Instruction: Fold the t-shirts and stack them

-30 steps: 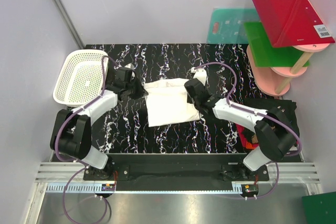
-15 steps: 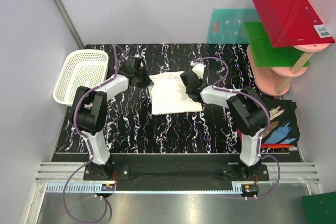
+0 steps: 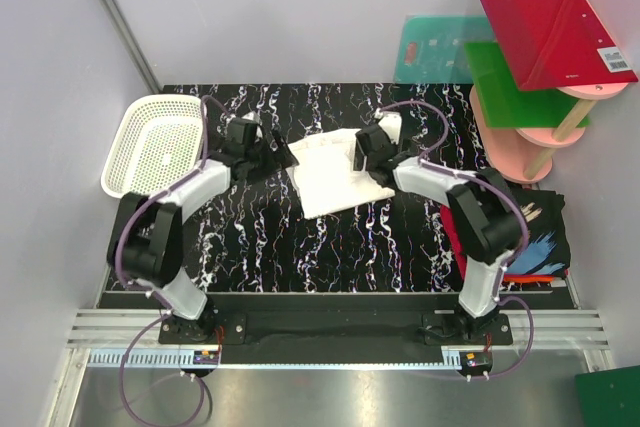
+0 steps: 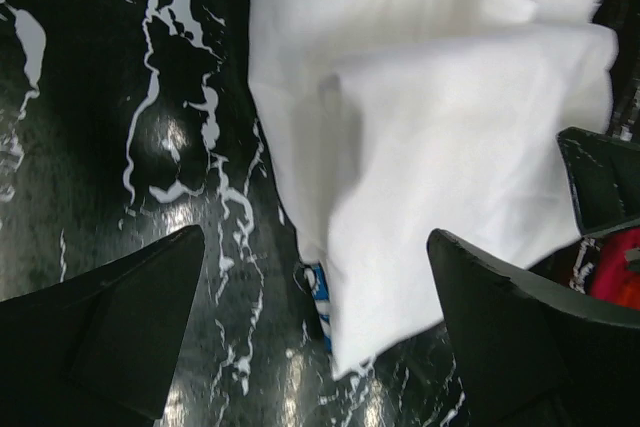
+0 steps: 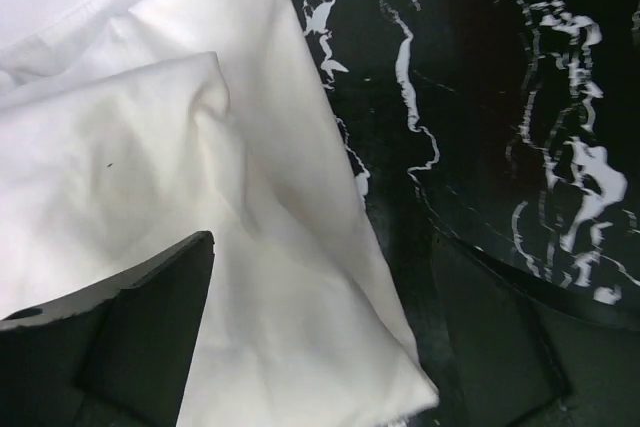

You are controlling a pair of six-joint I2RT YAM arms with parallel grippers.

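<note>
A white t-shirt lies folded and slightly askew on the black marbled table, near its far middle. My left gripper stands open at the shirt's left edge. In the left wrist view the white t-shirt spreads between and beyond the open left gripper, with a strip of blue print showing at its hem. My right gripper is open at the shirt's right edge, and the right gripper straddles a white t-shirt corner. A black t-shirt lies over a red-orange one at the table's right edge.
A white mesh basket sits at the table's far left. A pink shelf stand carrying red and green boards stands at the far right. A teal board leans on the back wall.
Both grippers moved the white shirt a little toward the far side, then opened and let it go. The shirt now lies farther back.
</note>
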